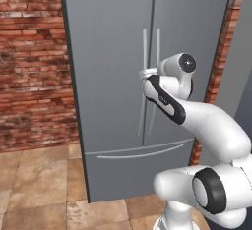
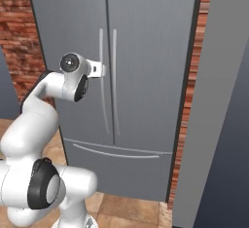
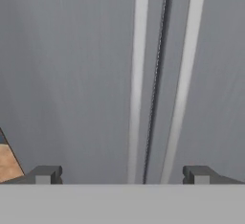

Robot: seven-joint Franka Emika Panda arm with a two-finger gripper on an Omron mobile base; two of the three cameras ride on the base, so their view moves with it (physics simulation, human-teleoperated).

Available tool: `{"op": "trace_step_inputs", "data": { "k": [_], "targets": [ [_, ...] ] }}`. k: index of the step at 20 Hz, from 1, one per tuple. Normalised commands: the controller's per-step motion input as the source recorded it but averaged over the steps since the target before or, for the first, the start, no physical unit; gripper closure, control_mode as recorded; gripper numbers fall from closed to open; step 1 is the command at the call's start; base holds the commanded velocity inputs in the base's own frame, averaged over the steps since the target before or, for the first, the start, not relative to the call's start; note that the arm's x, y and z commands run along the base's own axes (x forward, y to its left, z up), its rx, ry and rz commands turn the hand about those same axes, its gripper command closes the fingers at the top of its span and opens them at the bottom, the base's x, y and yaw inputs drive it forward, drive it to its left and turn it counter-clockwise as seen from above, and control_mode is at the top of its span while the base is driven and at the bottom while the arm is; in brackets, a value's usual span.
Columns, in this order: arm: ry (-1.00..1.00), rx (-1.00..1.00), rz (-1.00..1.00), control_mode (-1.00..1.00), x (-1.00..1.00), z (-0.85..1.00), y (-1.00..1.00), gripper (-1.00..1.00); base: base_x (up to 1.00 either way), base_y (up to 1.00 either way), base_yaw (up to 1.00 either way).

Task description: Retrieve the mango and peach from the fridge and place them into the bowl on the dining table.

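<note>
White arm links rose from the base toward the fridge [image 1: 123,52], whose two upper doors and bottom drawer were all closed. In the left base view the gripper [image 1: 145,74] was at about 3 o'clock from the left door's handle [image 1: 143,81], right up against it, roughly at mid-height of the long vertical bars. In the right base view the same hand reached in from 9 o'clock toward that handle.

From the hand view the two dark fingers [image 3: 45,174] stood spread wide apart, nothing between them, one at 7 o'clock and the other at 5 o'clock of the picture. Both pale handles ran between them up to 12 o'clock, the left door's handle nearer the middle and the right door's handle [image 3: 184,84] toward 1 o'clock, with the dark door seam between the two. Whether the fingers touched a handle could not be told.

Beyond, a red brick wall [image 1: 32,62] flanked the fridge at 9 o'clock in the left base view, above a tan tiled floor [image 1: 39,185].
</note>
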Motion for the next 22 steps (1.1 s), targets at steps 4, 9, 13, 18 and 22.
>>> {"op": "trace_step_inputs", "data": {
  "k": [4, 9, 13, 18, 22],
  "targets": [
    [0.0, 0.0, -0.02, -1.0, 0.27, 0.12, 0.0, -1.0, 0.0, 0.0, 0.0],
    [0.0, 0.0, -0.03, -1.0, 0.29, 0.08, 0.0, -1.0, 0.0, 0.0, 0.0],
    [0.0, 0.0, -0.02, -1.0, 0.34, 0.1, 0.0, -1.0, 0.0, 0.0, 0.0],
    [0.0, 0.0, -0.01, -1.0, 0.4, 0.03, 0.0, -1.0, 0.0, 0.0, 0.0],
    [-0.01, 0.0, 0.0, -1.0, 0.37, 0.0, 0.0, -1.0, 0.0, 0.0, 0.0]
  ]
}}
